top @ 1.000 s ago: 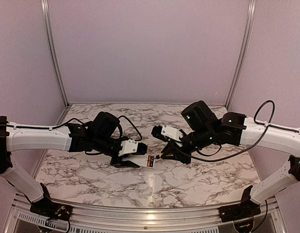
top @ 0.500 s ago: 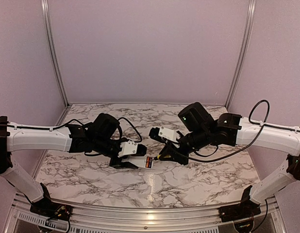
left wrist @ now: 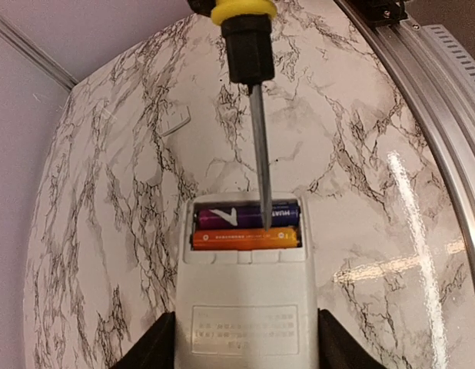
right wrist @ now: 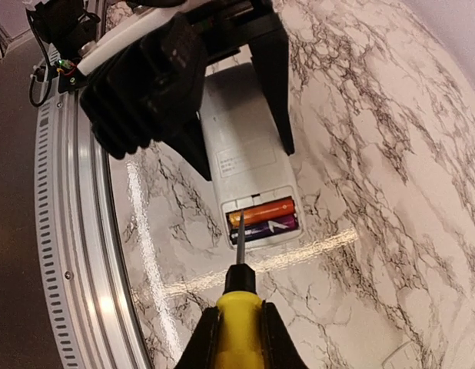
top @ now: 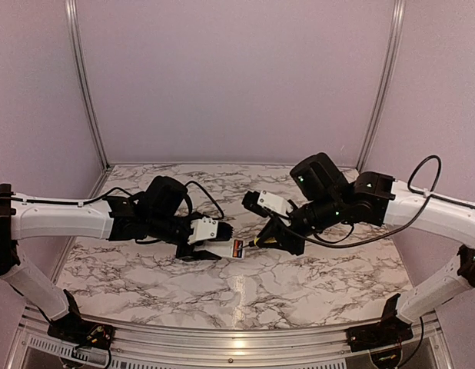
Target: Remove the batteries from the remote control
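Levering the cells out of the open bay is judged to be the step in hand. The flat white rectangular plastic remote control (left wrist: 241,307) is clamped across its width by the left gripper (left wrist: 241,350), whose jaws stand about half open around the casing. It is held above the grey-veined marble table (left wrist: 376,192), near the middle, clear of the surface. The bay faces upward and is uncovered, with 2 cells lying side by side in it. The orange cylindrical battery (left wrist: 245,239) lies nearer the casing body and the purple cylindrical battery (left wrist: 241,216) lies at the outer end. The right gripper (right wrist: 237,338) is closed almost fully on the yellow handle of the slim metal-shafted screwdriver (right wrist: 239,296). The blade tip is placed at the cells, close to the line between them; contact cannot be confirmed.

For a clean extraction, the tip should be seated at 1 end of a cell rather than at mid-length. Leverage should be applied gently and upward, so that the cell is lifted and not flung. The casing should be kept level and firmly clamped throughout. A slipping blade is the main hazard, since the wrapper could be scored.
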Robot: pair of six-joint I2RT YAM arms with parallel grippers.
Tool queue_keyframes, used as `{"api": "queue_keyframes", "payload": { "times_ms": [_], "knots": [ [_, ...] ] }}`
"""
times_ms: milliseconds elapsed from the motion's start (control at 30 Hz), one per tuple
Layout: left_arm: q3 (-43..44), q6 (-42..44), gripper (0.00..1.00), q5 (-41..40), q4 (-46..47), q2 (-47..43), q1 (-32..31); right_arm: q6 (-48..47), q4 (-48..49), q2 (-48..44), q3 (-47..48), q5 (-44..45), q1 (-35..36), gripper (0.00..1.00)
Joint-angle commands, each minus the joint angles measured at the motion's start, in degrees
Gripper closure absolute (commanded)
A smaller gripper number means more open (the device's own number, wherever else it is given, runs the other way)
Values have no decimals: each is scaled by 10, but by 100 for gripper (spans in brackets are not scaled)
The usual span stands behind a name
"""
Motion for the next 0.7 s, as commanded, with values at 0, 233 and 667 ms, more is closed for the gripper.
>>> {"api": "queue_keyframes", "payload": {
  "times_ms": [0, 233, 667],
  "knots": [
    [-8, 1, 100, 4, 16, -14, 3, 6, -14, 0, 27, 51, -10, 100],
    [-10, 1, 100, 11, 14, -18, 2, -12, -14, 16, 40, 80, -22, 100],
    [-14, 1, 100, 12, 14, -20, 2, -21, -11, 14, 37, 40, -22, 100]
  ]
}}
